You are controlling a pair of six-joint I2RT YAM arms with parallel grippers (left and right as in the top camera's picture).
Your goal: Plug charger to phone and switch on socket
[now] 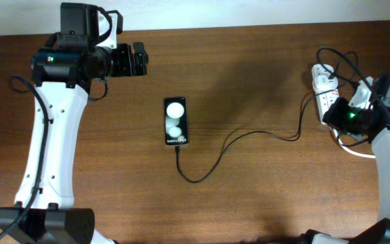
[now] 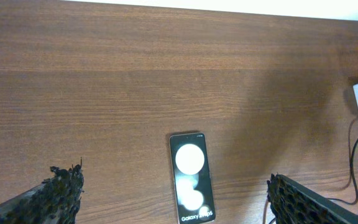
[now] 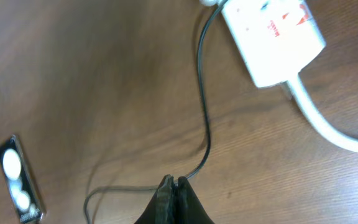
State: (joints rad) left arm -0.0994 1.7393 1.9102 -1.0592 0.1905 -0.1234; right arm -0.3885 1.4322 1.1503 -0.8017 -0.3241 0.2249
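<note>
The phone (image 1: 176, 121) is being shown flat near the worktop's middle. The charger (image 3: 208, 134) is meeting its near short edge and trailing to the socket (image 3: 272, 37) by the far right corner. The left gripper (image 1: 143, 59) is being held wide open and empty. The right gripper (image 3: 174, 185) is being held pressed shut, with the charger passing its tips; whether it is gripped cannot be told.

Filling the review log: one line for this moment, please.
phone: lying flat | charger: reaches phone's bottom edge | left gripper: open, off phone | right gripper: shut, near socket
</note>
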